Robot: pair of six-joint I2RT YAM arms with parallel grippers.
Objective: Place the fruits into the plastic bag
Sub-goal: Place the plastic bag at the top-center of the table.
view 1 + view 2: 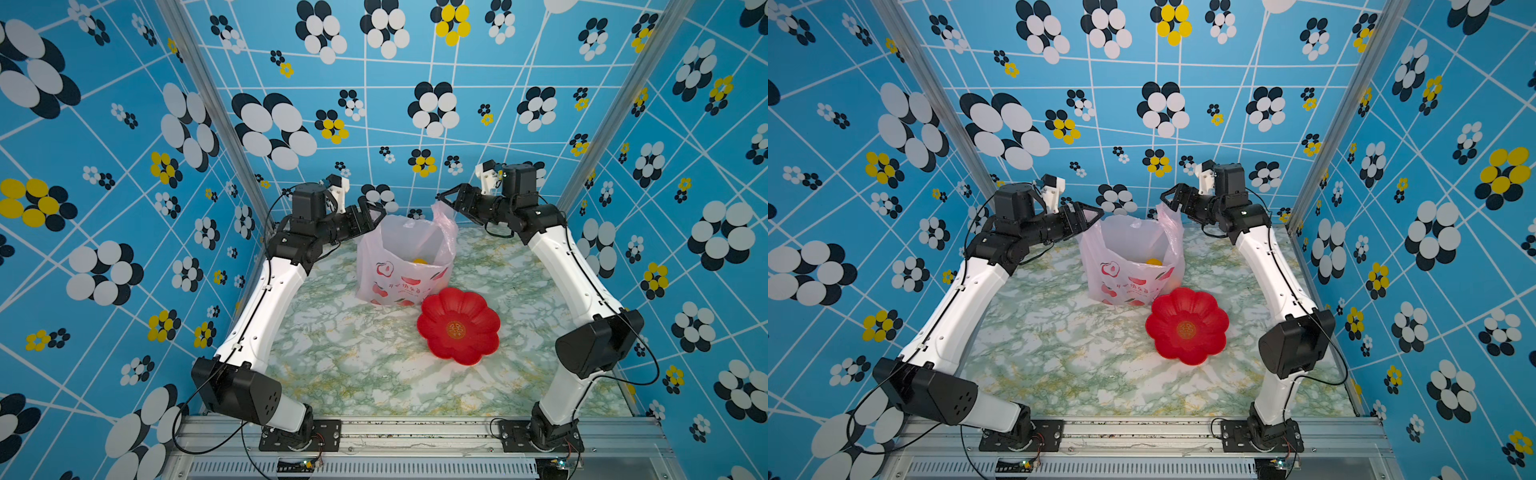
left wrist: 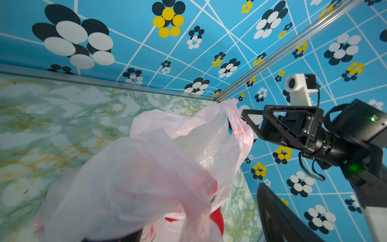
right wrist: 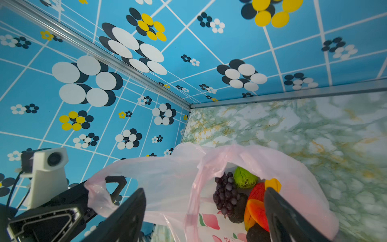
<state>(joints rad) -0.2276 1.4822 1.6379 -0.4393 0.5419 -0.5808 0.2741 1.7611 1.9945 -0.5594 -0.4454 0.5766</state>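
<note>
Because its film is thin, limp and crinkly, the plastic bag (image 1: 399, 266), standing near the far edge of the surface (image 1: 353, 374), is best taken at the handle loops (image 2: 235, 117). Left gripper (image 1: 379, 215) and right gripper (image 1: 444, 201) flank its mouth, jaws wide apart, pinching nothing. The loops are possibly draped on their tips. Fruits (image 3: 226, 194) lie inside: light, firm, apt to roll.

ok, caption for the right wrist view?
Grapes, green ball and red-yellow fruits inside the pink bag, framed by the open right gripper.
</note>
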